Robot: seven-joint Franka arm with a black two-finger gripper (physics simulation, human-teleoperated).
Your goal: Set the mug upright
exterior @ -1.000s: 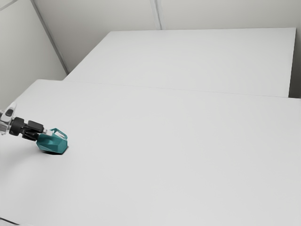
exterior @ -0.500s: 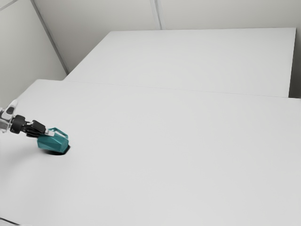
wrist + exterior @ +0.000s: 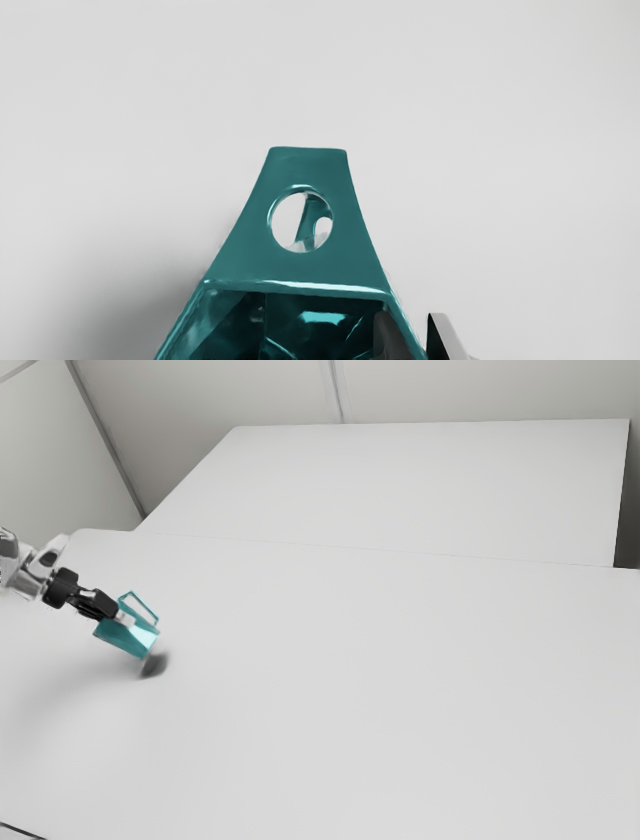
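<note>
Above the table (image 3: 340,740), near its far corner at the exterior view's left, we hold the mug (image 3: 127,638);
it hangs tilted; our pincer (image 3: 124,621) grips its wall, one finger inside, one outside; its shadow (image 3: 154,665) falls below.

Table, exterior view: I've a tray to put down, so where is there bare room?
Bare: the broad stretch of table between the mug and the exterior view's right edge, bordered behind by the white surface beyond. Crowded: toward the exterior view's left, where the tool holds the tilted mug above the table and its shadow falls.
</note>
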